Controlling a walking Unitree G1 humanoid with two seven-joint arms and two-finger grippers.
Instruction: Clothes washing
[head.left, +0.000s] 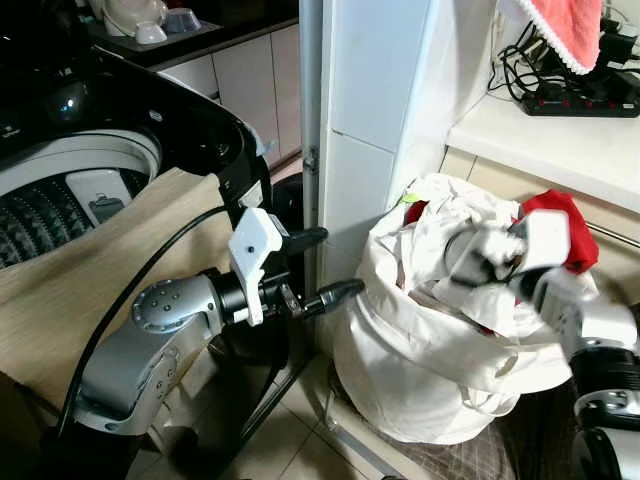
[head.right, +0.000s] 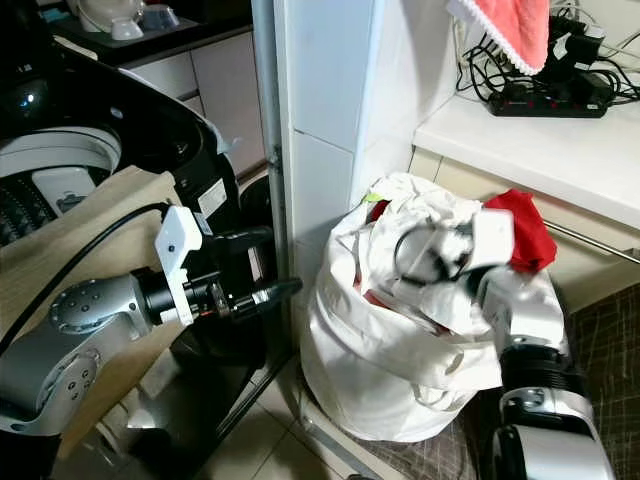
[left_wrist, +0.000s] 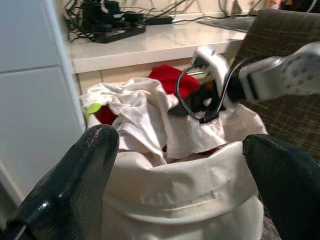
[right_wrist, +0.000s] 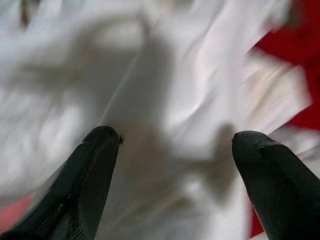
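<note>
A white laundry bag (head.left: 430, 370) stands on the floor, stuffed with white clothes (head.left: 450, 215) and a red garment (head.left: 562, 212). My right gripper (right_wrist: 175, 137) is open just above the white cloth at the bag's top, its two fingers spread with nothing between them; it also appears over the bag's mouth in the left wrist view (left_wrist: 192, 107). My left gripper (head.left: 338, 263) is open and empty, held just left of the bag and pointing at it. The top-loading washing machine (head.left: 200, 110) with its open drum (head.left: 40, 215) is at the far left.
A white pillar (head.left: 370, 130) rises right behind the bag. A beige wooden board stands in front of the machine. On the counter (head.left: 560, 140) at right lie a power strip (head.left: 580, 100) with cables and a hanging pink towel (head.left: 570, 25). Tiled floor (head.left: 290, 440) lies in front.
</note>
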